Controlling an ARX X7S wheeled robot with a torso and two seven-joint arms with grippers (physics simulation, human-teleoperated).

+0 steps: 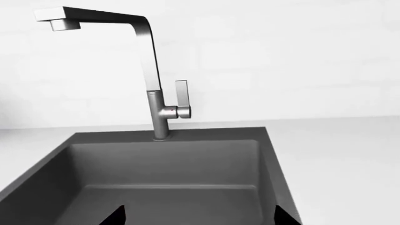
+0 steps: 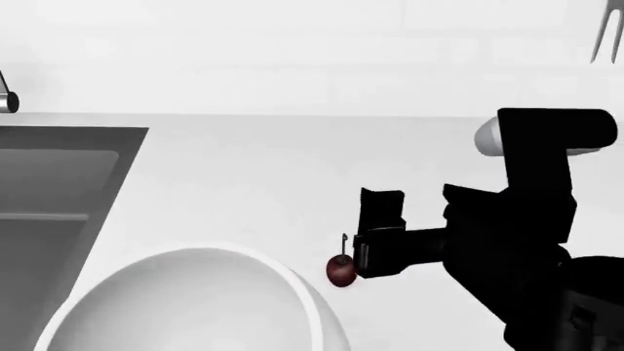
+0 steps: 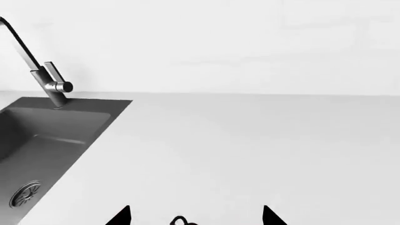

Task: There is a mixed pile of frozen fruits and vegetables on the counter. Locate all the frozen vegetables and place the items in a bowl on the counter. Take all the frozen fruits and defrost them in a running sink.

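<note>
While the right gripper (image 2: pixel 363 241) is hanging over the counter (image 2: pixel 244 175) at lower centre of the head view, its fingers are standing wide apart, holding nothing, and the small dark red cherry-like fruit (image 2: pixel 340 271) is sitting just beside the nearer fingertip, close enough that contact cannot be ruled out. At the bottom edge of the right wrist view a curl of dark stem (image 3: pixel 179 220) is showing between the two spread fingertips, so the fruit appears to be lying within the grasp line, not yet gripped. Beside it, at lower left of the head view, the bowl (image 2: pixel 302 307) is showing a bare white interior as far as it is visible. At the left edge, the sink (image 2: pixel 58 190) is lying dark and empty in its visible part, and no water is running from the tap (image 1: pixel 147 56). With the left gripper (image 1: pixel 198 216) hovering over the basin, fingertips spread and empty, the sorting is looking largely unfinished; avocado, lemon and grapes are out of sight.
</note>
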